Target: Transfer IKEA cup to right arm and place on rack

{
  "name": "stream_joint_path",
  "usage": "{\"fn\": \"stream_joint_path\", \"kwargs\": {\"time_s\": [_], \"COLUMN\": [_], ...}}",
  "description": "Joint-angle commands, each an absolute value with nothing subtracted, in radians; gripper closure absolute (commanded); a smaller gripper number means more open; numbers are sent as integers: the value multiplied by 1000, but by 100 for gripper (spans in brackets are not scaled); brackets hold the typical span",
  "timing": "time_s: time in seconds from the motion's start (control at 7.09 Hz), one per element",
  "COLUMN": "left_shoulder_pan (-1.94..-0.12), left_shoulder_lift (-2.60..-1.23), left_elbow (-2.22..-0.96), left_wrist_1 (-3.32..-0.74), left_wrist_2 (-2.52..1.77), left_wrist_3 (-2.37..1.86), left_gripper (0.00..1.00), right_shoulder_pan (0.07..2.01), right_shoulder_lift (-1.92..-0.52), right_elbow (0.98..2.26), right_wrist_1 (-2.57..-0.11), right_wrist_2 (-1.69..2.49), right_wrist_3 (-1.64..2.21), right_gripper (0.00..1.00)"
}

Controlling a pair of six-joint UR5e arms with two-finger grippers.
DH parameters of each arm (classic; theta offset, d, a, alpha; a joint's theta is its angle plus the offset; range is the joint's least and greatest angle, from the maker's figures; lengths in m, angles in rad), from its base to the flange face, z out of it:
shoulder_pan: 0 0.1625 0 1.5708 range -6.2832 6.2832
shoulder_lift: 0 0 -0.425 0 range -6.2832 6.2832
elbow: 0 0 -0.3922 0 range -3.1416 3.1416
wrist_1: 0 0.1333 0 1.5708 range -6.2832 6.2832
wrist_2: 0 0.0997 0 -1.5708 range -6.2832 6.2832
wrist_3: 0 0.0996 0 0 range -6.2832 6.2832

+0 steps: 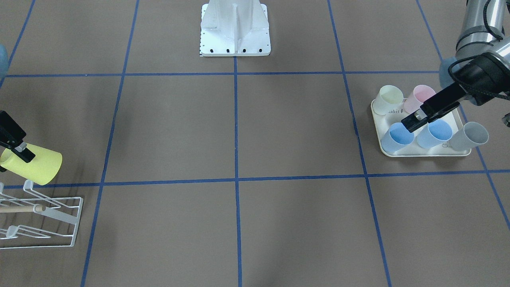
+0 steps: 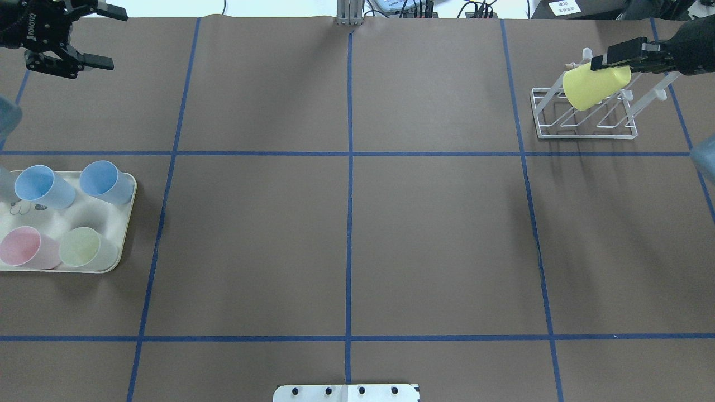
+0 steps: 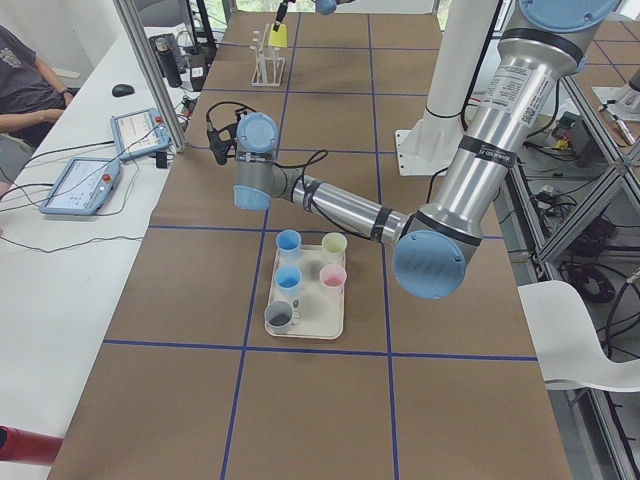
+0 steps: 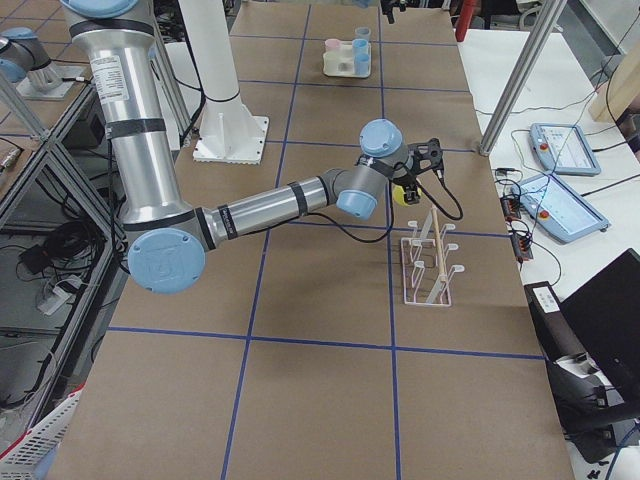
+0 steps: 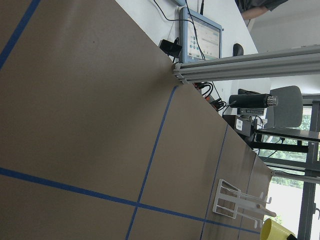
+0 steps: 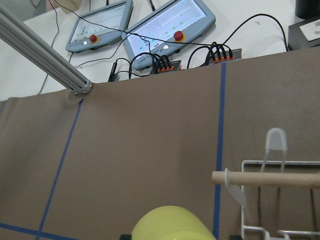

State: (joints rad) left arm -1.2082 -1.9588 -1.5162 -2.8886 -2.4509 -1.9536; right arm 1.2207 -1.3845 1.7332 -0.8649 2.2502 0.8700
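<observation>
Grip is plain to see: the right pincer (image 2: 608, 61) is closed on the yellow cup (image 2: 593, 85), one black finger lying along the top of the cup wall in the overhead view. The cup is tilted nearly onto its side, and most of its body juts out beyond the fingertips and below them. From the right wrist camera only a rounded yellow edge shows at the bottom, between the two fingers. The rack (image 2: 586, 120) stands below and to one side of this pincer on the brown surface (image 2: 435, 234), its upturned prongs near the cup, and its wooden dowel (image 6: 265, 178) lies ahead of the fingertips. Whether the cup touches a prong I cannot tell; in the front-facing view its lower edge sits right by one prong tip. The left pincer (image 2: 114, 38) is well apart from all this at the other end of the surface, its fingers spread wide and holding nothing. Below and to the robot's side of it lies the cream tray (image 2: 127, 223), which carries two blue cups (image 2: 42, 187), a pink cup (image 2: 25, 248) and a pale green cup (image 2: 86, 248). The front-facing view also shows a grey cup (image 1: 472, 135) at the tray's outer corner. There the left pincer hangs over the blue cups without touching them.
</observation>
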Motion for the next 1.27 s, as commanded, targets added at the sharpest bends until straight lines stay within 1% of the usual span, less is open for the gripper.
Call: {"fn": "stream_joint_path", "kwargs": {"time_s": [0.0,0.28,0.56,1.13], "left_shoulder_pan": [-1207,-1207,-1207,-1207], "left_shoulder_lift": [-1959,-1957,-1956,-1953], "left_elbow": [-1516,-1514,-1519,-1520], "left_wrist_1": [-2887,-2887,-2887,-2887], "left_wrist_2": [-2448,-2448,-2448,-2448], "left_wrist_3": [-1953,-1953,-1953,-1953], "left_gripper": [0,0,0,0], "right_shoulder_pan": [1232,1203,1189,1172], "right_shoulder_lift": [-1391,-1381,-1359,-1338], "right_elbow": [1821,1815,1810,1793], "right_wrist_1": [-1130,-1224,-1293,-1309], "right_wrist_2": [2244,2200,2158,2080], "right_wrist_3": [685,674,588,586], "right_gripper": [88,91,91,91]}}
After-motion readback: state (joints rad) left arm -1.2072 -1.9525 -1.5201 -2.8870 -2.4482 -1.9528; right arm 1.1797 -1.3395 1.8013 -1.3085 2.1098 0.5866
